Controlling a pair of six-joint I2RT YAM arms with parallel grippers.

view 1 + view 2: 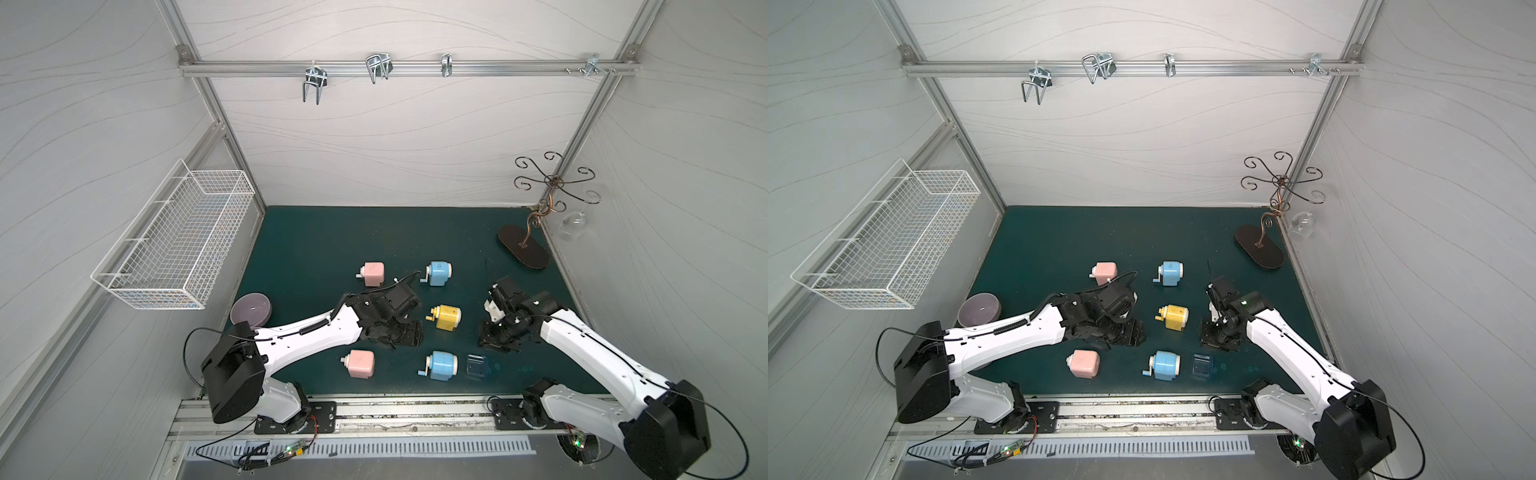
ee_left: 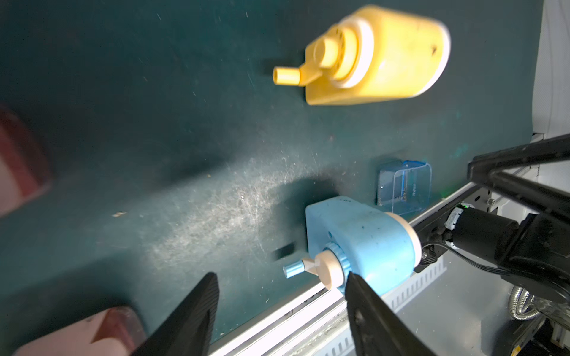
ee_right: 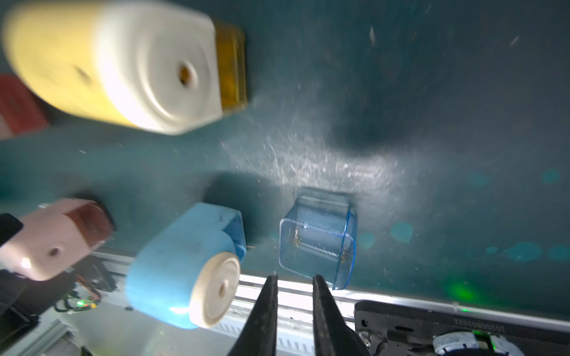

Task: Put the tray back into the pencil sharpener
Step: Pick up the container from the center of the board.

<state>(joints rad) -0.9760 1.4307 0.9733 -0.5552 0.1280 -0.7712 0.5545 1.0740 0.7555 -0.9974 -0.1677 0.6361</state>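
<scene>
The tray is a small clear blue box lying on the green mat near the front edge. It lies apart from the blue pencil sharpener, just right of it. My right gripper hovers behind the tray, its fingers a narrow gap apart with nothing between them. My left gripper hangs behind and left of this sharpener, open and empty. The sharpener's crank faces the left gripper. The tray shows beyond the sharpener.
A yellow sharpener lies between the two grippers. A second blue one and three pink ones lie around. A purple bowl is at the left, a metal stand at the back right, a wire basket on the left wall.
</scene>
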